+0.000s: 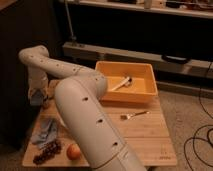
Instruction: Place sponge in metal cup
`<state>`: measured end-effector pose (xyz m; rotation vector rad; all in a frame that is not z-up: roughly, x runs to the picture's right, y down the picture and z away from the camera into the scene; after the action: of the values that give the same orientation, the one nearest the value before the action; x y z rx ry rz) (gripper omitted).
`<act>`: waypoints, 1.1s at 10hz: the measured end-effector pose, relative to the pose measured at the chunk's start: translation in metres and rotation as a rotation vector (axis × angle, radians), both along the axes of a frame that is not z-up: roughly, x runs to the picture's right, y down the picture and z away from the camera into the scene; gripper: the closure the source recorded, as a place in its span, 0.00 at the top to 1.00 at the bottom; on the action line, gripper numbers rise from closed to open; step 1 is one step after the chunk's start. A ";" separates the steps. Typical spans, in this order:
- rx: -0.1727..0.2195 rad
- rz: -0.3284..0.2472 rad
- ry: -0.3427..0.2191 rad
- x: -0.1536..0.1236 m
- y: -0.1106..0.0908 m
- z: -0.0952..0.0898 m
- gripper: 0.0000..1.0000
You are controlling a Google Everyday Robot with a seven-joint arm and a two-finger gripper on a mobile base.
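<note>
My gripper (38, 98) hangs at the end of the arm over the far left edge of the wooden table (145, 137), pointing down. The big white arm (82, 115) crosses the front of the view and hides much of the table's left half. A small yellowish patch right at the gripper may be the sponge, but I cannot make it out for certain. No metal cup shows; it may be hidden behind the arm.
An orange bin (141, 92) with a spoon-like utensil (121, 83) stands at the table's back. A fork (133, 115) lies in the middle. A blue cloth (45, 131), dark grapes (47, 151) and an orange fruit (73, 151) lie front left. Cables trail on the floor at right.
</note>
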<state>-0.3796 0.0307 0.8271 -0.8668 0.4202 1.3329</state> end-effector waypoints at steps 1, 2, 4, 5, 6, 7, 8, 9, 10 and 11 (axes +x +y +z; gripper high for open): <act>0.000 -0.012 0.013 0.002 0.000 0.000 0.49; 0.000 -0.017 0.013 0.000 0.001 0.000 0.59; -0.003 -0.016 0.014 0.001 0.002 0.001 0.76; -0.005 -0.011 0.015 0.003 0.001 0.001 0.80; -0.007 -0.009 0.013 0.003 0.001 0.002 0.80; -0.009 -0.006 0.009 0.000 0.002 0.002 0.80; -0.011 -0.001 0.006 0.000 0.003 0.003 0.80; -0.012 0.005 0.002 0.000 0.002 0.004 0.80; -0.014 0.009 -0.003 -0.001 0.002 0.004 0.80; -0.015 0.015 -0.012 -0.003 0.002 0.004 0.80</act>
<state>-0.3825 0.0323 0.8312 -0.8911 0.4155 1.3395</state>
